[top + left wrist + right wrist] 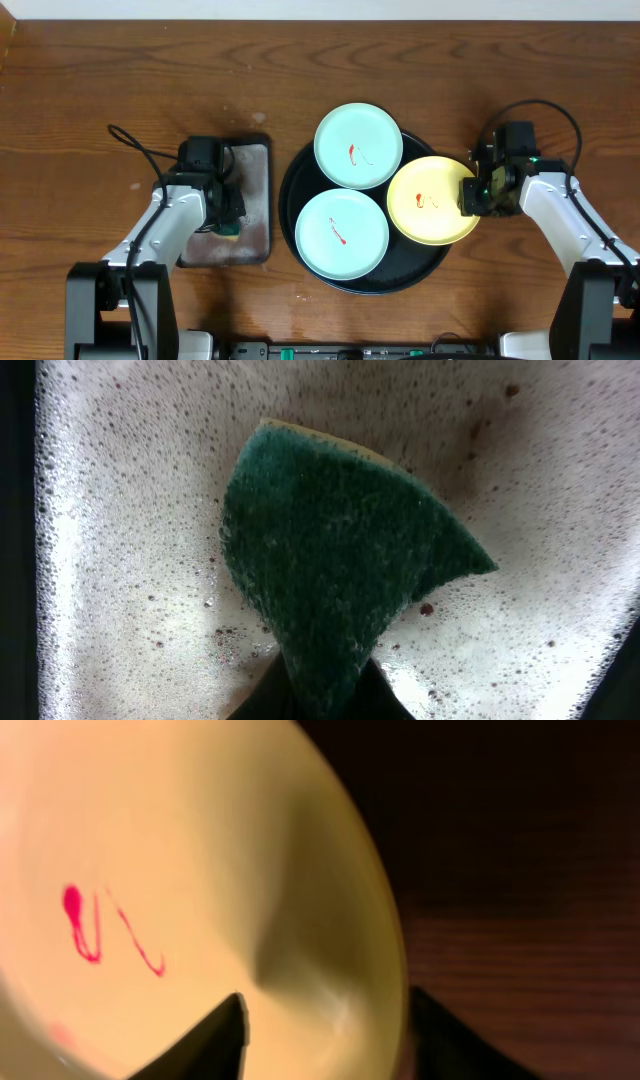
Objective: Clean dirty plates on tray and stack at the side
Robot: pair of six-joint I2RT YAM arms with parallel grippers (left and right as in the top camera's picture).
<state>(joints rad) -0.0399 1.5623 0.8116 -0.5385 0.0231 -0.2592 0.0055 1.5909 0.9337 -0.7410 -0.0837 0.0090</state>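
- Overhead, the black tray [292,195] sits mid-table with all three plates on it: two mint plates [358,145] at the back and front, and the yellow plate [425,210] to the right, hanging out past the tray's rim.
- Each plate carries a red smear [85,925], so by my reckoning none has been cleaned and nothing is stacked at the side.
- The right gripper [472,192] is at the yellow plate's outer edge. From its wrist view one finger lies over the inside of the plate and the other outside the rim, at a middling width. Whether the pads are actually pressing on it, I cannot tell.
- The left gripper [228,218] hangs over the small grey tray [255,200], clamped tight on a green sponge [330,550] with soapy foam [120,510] beneath it.
- Risk one: the hold is only on a thin, sloped lip. If the bite is shallow, a lift could let the plate tip or slide out and clatter onto the table [80,90].
- Risk two: the yellow plate looks very close to both mint plates. Dragging it sideways rather than lifting it clear could nudge them across the tray.
- Risk three: a one-sided grip gives little support against scrubbing. A firm push from the sponge could twist the plate in the jaws.
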